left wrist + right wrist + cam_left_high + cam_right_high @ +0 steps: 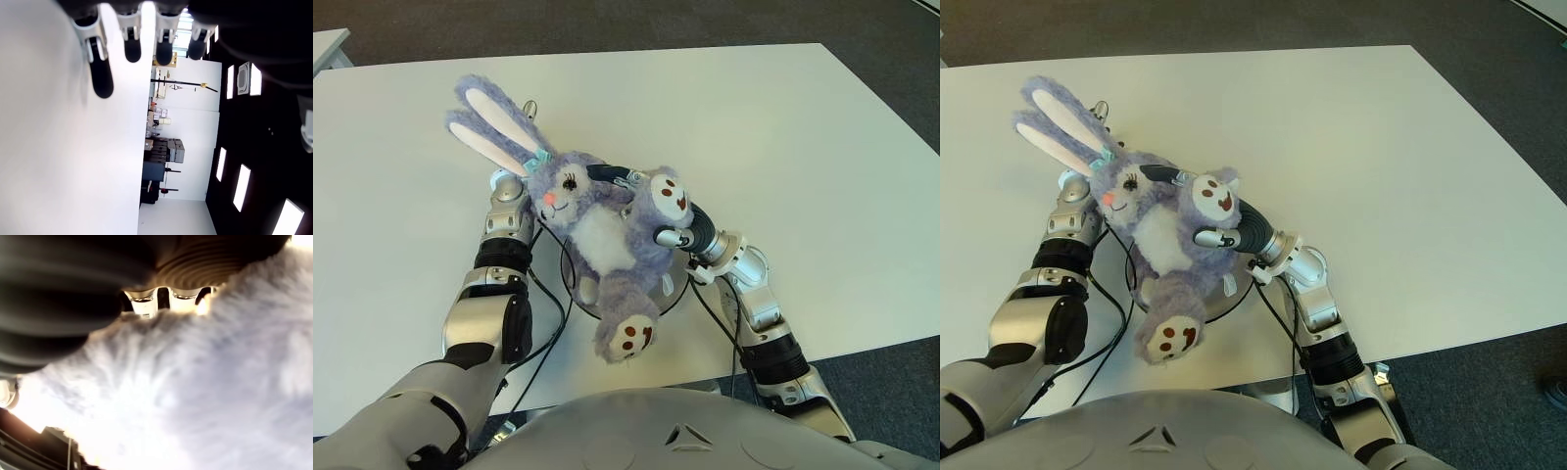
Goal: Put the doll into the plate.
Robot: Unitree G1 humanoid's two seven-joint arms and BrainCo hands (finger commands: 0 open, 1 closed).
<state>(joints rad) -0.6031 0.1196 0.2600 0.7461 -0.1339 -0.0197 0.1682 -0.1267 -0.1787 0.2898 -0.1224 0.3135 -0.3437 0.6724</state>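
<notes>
- At the near edge of the table [783,147], just beyond the robot's chest: plate [1239,297], mostly hidden, showing only as a dark curved rim under the doll.
- Over that plate: doll [602,235], a purple plush rabbit, face up, one foot hanging out past the near rim, ears pointing toward the far left corner. Cannot tell whether its back already touches the plate or sits just above it.
- On the doll's right flank: right hand [690,230], clasped around the body near one raised paw, one dark finger over the shoulder by the face. Right wrist view filled with fur pressed against the palm, which fits a firm hold.
- Beside the doll's head on the left: left hand [509,201], with fingers [102,73] straight and spread, holding nothing, over bare white table.
- Judged step: lowering and letting go. Best done by settling the torso onto the plate's centre first, then opening the right fingers slowly and drawing the hand out sideways toward the right edge, so fur does not snag and drag the doll off.
- Worth watching: overhanging leg and long ears, likely to tip a soft body over the rim if released off-centre.
- Small pale tag [1230,284] by the doll's hip; no writing legible. No brand visible anywhere else.
</notes>
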